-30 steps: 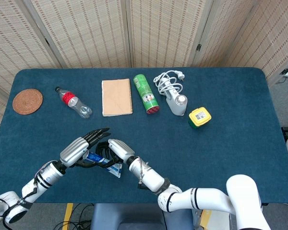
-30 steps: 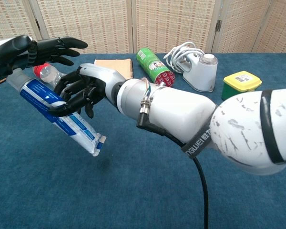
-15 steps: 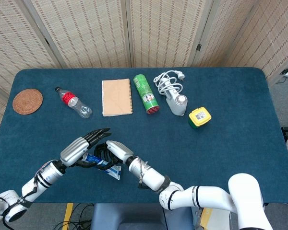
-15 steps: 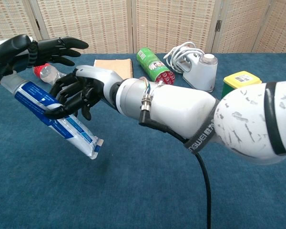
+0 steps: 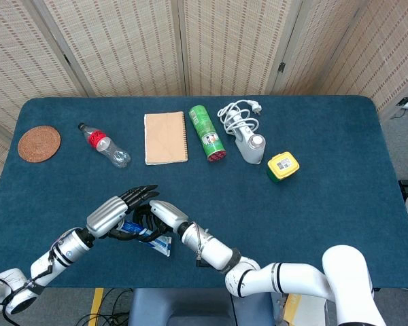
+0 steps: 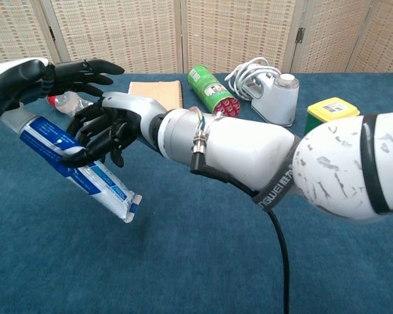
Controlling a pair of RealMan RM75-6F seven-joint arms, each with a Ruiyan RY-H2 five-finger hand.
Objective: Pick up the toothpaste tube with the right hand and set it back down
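The toothpaste tube (image 6: pixel 65 157), blue and white with a crimped end, hangs tilted above the blue table (image 5: pixel 313 204). My right hand (image 6: pixel 101 131) grips it around the middle with dark fingers curled. In the head view the tube's (image 5: pixel 162 242) white end shows below the right hand (image 5: pixel 156 214). My left hand (image 6: pixel 39 75) hovers just above the tube's cap end, fingers stretched out and holding nothing. In the head view the left hand (image 5: pixel 115 209) sits close beside the right one. Whether it touches the cap I cannot tell.
Along the far side lie a woven coaster (image 5: pixel 39 143), a water bottle (image 5: pixel 103 144), a brown notebook (image 5: pixel 166 138), a green can (image 5: pixel 207 132), a white device with a coiled cord (image 5: pixel 248 142) and a yellow-lidded box (image 5: pixel 283 166).
My right hand has held the tube almost in place. The left hand's fingers have stayed almost in place over the tube.
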